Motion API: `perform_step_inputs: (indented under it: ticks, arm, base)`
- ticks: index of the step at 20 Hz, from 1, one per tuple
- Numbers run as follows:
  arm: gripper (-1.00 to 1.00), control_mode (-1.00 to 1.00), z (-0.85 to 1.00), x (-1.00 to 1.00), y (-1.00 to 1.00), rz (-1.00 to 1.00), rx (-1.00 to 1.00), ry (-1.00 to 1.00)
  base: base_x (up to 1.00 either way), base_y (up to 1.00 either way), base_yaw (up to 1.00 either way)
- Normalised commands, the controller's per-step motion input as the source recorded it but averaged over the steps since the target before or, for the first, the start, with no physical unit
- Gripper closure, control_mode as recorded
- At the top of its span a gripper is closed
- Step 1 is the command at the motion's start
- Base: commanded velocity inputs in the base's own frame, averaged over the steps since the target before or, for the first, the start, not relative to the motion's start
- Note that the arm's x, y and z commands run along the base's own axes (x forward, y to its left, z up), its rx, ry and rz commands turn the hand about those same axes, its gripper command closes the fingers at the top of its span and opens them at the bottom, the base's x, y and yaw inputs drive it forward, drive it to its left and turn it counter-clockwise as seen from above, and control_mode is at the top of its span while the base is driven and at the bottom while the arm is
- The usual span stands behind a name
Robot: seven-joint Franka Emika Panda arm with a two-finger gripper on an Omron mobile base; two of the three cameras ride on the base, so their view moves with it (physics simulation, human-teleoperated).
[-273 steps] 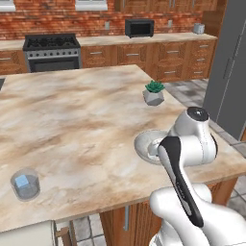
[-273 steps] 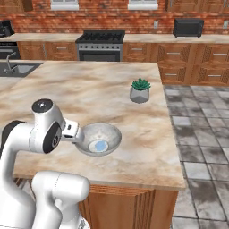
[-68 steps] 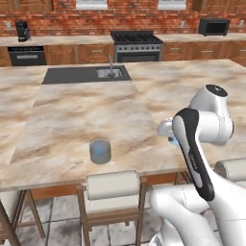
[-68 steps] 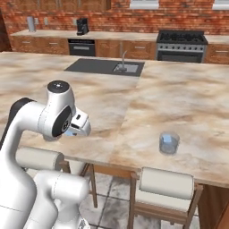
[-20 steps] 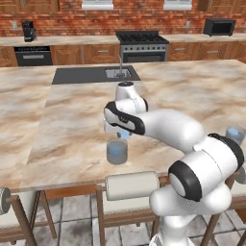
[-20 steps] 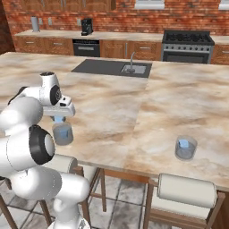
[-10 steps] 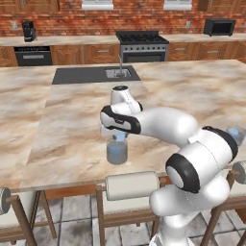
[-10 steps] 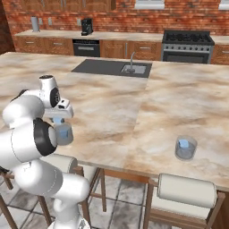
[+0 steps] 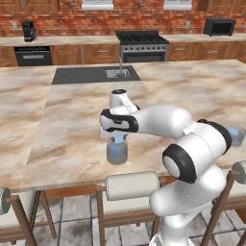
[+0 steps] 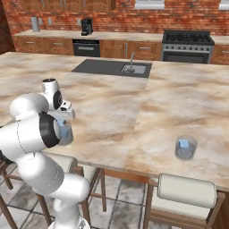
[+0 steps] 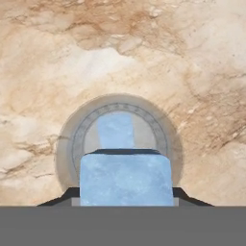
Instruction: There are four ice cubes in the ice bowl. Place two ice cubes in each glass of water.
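Observation:
My gripper [image 9: 117,140] hangs directly over a glass of water [image 9: 116,152] near the counter's front edge, shut on a light-blue ice cube [image 11: 125,180]. From the hand view, the glass [image 11: 72,144] lies right below the held cube, and a pale blue ice cube [image 11: 115,129] shows inside it. In the right base view the gripper [image 10: 65,120] and that glass [image 10: 67,132] are partly hidden by the arm. The other glass of water [image 10: 184,148] stands far to the right with a cube [image 10: 183,144] in it; its edge [image 9: 236,136] peeks out behind the arm. The ice bowl is out of view.
A dark sink [image 9: 96,74] with a faucet is set into the counter's far side. Padded stools [image 9: 132,185] [image 10: 188,190] stand along the front edge. A stove [image 9: 141,41] and wooden cabinets line the back wall.
The gripper has come down a little toward the glass, still holding the ice cube. The base and both glasses have stayed put for the last few moments.

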Motion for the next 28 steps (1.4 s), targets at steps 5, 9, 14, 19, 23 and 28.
perform_step_inputs:
  ticks: [5,9,14,19,23,28]
  arm:
    - [1.00,-1.00,-0.23,0.07,0.00,0.01,0.00,0.00]
    - [1.00,-1.00,-0.25,0.17,0.00,0.00,0.00,0.00]
    - [1.00,-1.00,-0.19,0.25,0.00,0.00,0.00,0.00]
    - [1.00,-1.00,-0.16,0.09,0.05,0.00,0.00,0.00]
    - [1.00,-1.00,-0.03,0.00,0.21,0.00,0.00,0.00]
    - [-1.00,-1.00,0.00,0.00,0.09,0.00,0.00,-0.02]
  base:
    - [0.00,0.00,0.00]
    - [0.00,0.00,0.00]
    - [0.00,0.00,0.00]
    - [0.00,0.00,0.00]
    - [0.00,0.00,0.00]
    - [0.00,0.00,0.00]
